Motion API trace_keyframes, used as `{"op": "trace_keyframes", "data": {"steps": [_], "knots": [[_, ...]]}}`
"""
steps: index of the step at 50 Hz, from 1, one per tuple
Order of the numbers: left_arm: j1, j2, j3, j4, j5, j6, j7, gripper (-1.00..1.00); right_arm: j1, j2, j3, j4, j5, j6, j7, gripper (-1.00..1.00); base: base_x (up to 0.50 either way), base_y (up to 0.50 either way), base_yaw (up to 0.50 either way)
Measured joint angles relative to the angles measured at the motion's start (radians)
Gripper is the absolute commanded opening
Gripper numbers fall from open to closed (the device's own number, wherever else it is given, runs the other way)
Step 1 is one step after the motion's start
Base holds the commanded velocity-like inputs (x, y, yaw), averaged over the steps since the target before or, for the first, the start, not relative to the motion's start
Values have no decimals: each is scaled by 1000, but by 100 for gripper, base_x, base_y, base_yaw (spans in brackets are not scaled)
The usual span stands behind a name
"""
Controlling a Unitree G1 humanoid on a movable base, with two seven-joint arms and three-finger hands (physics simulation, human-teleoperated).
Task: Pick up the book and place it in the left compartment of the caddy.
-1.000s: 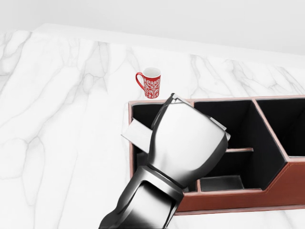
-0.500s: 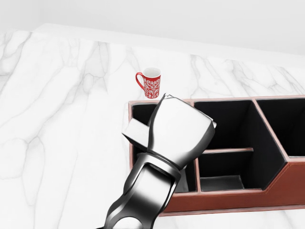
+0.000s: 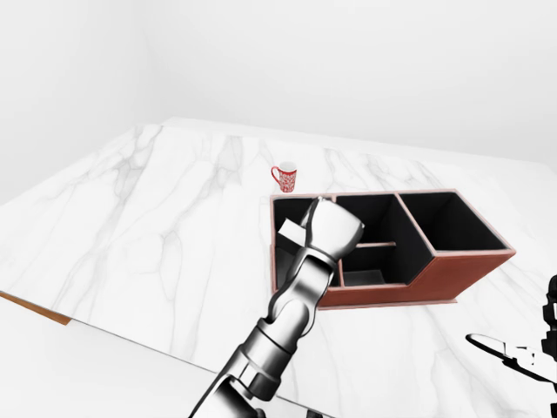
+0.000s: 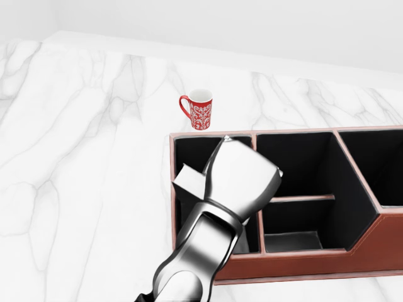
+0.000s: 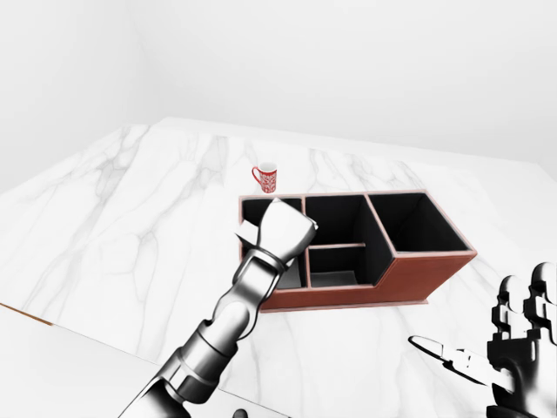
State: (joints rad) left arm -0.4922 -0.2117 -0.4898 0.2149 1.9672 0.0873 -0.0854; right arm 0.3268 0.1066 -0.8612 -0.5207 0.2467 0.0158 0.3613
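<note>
The left hand (image 4: pixel 242 179) hangs over the caddy's (image 4: pixel 302 261) left compartment, apparently gripping the pale book (image 4: pixel 189 181), though its fingers are hidden. Placing is underway; next, lower and let go. The right hand (image 5: pixel 522 335) idles open beside the caddy.

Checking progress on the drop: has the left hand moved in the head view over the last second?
Yes. Against the brown leather caddy's rim, the left hand has pulled leftward and down, off the middle compartment, to hang over the left one.
</note>
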Motion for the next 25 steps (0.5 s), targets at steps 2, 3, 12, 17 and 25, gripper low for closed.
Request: {"op": "trace_keyframes", "data": {"steps": [2,3,12,17,25], "knots": [[-5,-5,9,22,0,0,11,-100,0,0,0,-1,-1,2,0,100,0,0,0],[-8,-7,13,33,0,0,17,-100,0,0,0,-2,-1,2,-1,100,0,0,0],[-38,-27,54,137,1,0,68,-100,0,0,2,-2,-4,3,-1,100,0,0,0],[-64,-39,86,210,2,0,100,-100,0,0,2,0,-5,1,-1,100,0,0,0],[-117,-59,144,352,-6,0,166,-100,0,0,2,1,-6,0,0,100,0,0,0]]}}
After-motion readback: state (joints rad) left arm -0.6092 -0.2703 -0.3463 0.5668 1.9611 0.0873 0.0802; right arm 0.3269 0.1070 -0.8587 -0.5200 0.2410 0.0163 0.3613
